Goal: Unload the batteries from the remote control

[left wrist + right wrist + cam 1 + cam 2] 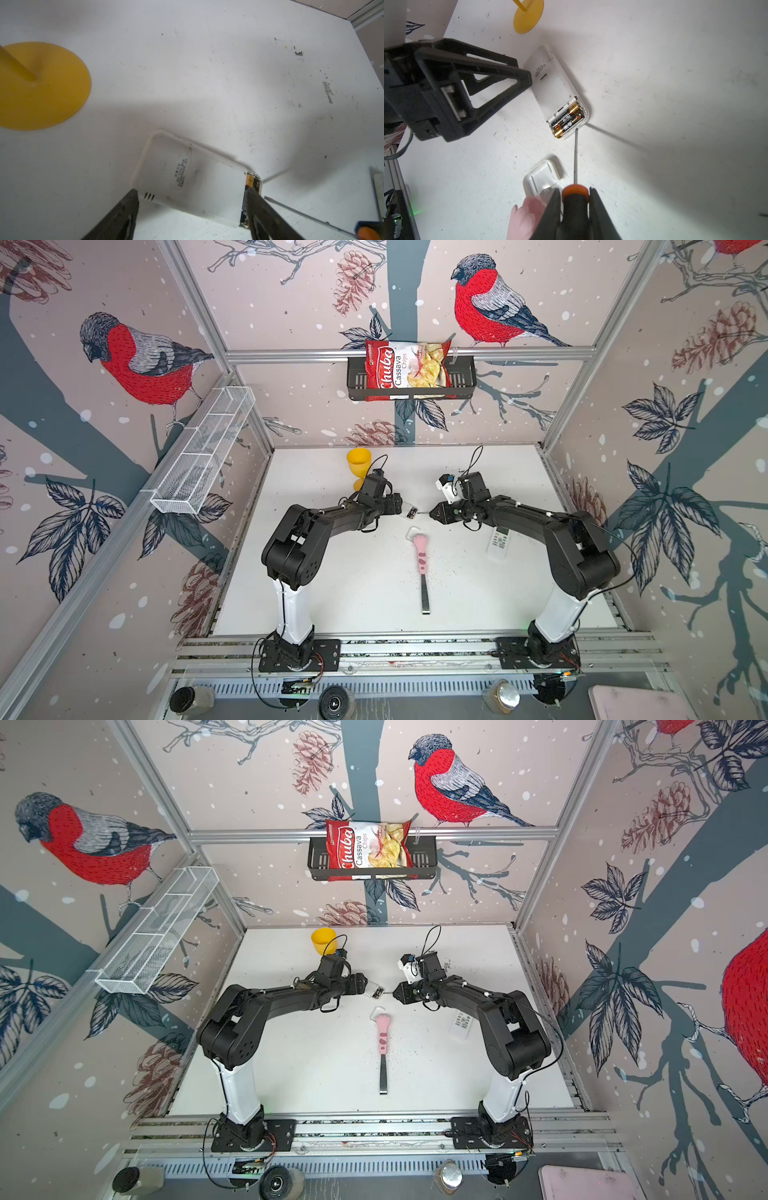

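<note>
A small white plastic remote control, rounded at its corners, lay back-up on the scuffed, dark-speckled white worktop between the two arms, its battery bay uncovered. The right wrist view showed the batteries plainly: two slim black cells with glossy gold-orange ends, side by side in that bay, with white characters on their wraps that I could not read surely. The left wrist view gave only a gold-orange sliver at the remote's end. Grey print on the remote's back was too fine to read. The left gripper had its matt black jaws spread wide about the remote, one tip at its side wall and the other by the battery end; whether either pressed on it I could not tell. The right gripper had its jaws pinching the orange-and-black handle of a screwdriver, whose thin grey shaft ended just beside the rim of the open bay. A loose white rounded battery cover lay near a pink-handled tool with a paw-shaped grip and a flat metal blade. Of a yellow plastic goblet the wrist views caught only the round foot and part of the stem. Only the top views took in a second white remote with buttons under the right arm, a white wire-mesh tray on the side wall, and a black perforated basket holding a red-and-white bag printed "Chuba Cassava Chips".
</note>
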Robot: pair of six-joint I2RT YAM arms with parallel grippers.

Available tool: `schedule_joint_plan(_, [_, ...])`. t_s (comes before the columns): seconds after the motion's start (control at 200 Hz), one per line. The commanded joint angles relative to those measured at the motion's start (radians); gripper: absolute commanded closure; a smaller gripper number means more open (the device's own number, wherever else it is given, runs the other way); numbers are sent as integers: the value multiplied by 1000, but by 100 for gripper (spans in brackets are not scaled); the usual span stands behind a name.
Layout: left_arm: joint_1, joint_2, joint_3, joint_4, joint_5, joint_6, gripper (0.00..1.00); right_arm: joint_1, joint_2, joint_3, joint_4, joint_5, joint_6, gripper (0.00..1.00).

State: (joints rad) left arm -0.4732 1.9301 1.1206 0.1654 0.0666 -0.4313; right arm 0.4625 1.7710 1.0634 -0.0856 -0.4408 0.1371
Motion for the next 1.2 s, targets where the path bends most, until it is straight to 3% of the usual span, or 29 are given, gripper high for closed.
schedule_joint_plan(0.0, [3,5,25,-41,-37,35,23,14,-18,15,-39,54,-34,100])
schedule_joint_plan(0.315, [5,18,80,-120,-94,86,24,56,24,71,-91,102,-68,100])
schedule_joint_plan(1.196, [8,86,103,-122,-71,101,26,75,24,113,-130,113,-84,100])
